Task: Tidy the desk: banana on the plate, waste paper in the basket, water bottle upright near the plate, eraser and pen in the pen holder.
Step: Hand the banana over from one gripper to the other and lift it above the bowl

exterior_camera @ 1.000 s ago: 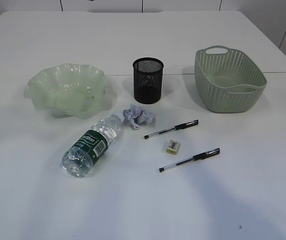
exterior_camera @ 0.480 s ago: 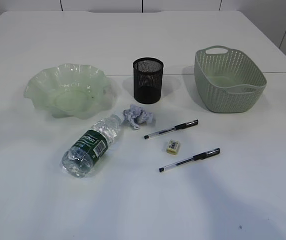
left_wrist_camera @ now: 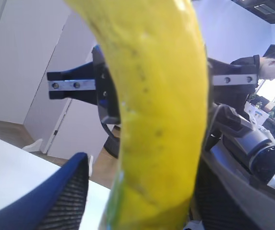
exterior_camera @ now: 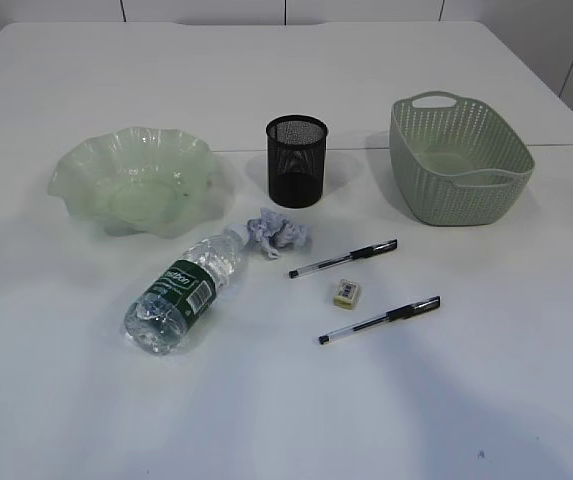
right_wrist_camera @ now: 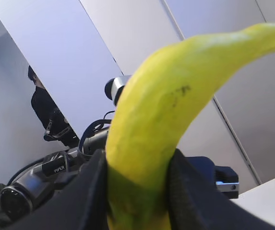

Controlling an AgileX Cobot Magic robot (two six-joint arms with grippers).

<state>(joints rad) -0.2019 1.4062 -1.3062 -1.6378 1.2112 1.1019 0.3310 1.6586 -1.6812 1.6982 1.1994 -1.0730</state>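
nothing on the table has shifted since a second ago. the left gripper (left_wrist_camera: 151, 86) is closing around a banana the right gripper (right_wrist_camera: 137, 177) is clamped on, out of the exterior view; the plate (exterior_camera: 131, 180) sits beside the pen holder (exterior_camera: 296, 160), the water bottle (exterior_camera: 181, 295) lies on its side.

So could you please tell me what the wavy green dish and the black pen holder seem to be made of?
The wavy-edged pale green dish looks like translucent glass or plastic: glossy, with the table showing through. The black cylindrical pen holder looks like matte wire mesh, probably metal, since light passes through its fine grid.
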